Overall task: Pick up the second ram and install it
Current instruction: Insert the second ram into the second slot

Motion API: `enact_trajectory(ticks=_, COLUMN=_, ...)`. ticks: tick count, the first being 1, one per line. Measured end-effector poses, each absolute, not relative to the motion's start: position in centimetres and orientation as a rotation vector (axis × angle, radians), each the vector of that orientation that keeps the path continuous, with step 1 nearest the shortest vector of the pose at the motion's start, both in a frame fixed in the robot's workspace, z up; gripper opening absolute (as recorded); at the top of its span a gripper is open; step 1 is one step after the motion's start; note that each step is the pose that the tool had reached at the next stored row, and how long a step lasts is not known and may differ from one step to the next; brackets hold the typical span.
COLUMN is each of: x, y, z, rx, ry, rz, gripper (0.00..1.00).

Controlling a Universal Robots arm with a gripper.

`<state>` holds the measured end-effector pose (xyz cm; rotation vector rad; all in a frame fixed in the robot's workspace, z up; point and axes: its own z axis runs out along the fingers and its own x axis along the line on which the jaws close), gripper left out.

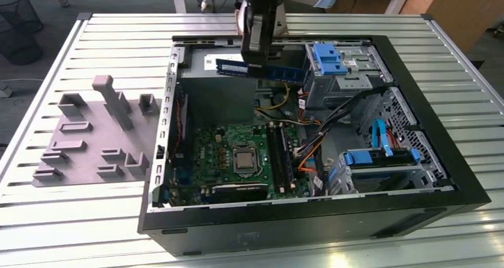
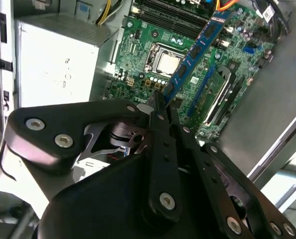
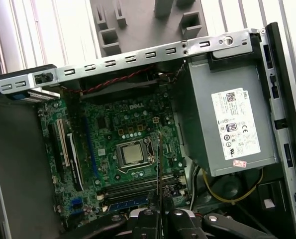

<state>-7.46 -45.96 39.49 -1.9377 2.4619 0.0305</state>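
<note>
So, the open case sits on a slatted table. Inside it the motherboard lies flat, with the CPU in the middle and black slots just beside it. Cables and blue drive bays are toward the exterior view's right. Further back, the gripper hangs above the case, its fingers pinching the ram, which is roughly level and well above the slots.

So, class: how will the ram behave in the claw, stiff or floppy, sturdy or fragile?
Probably stiff: the ram juts straight from the claw without sagging. Likely light, being so thin. Possibly fragile: bare chips show along it.
</note>
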Motion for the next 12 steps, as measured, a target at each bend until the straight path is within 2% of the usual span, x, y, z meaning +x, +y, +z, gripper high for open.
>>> enact_trajectory(ticks=12, x=-7.46, y=-45.96, z=39.36, rx=-1.748, ry=2.6, rz=0.027, gripper=0.14)
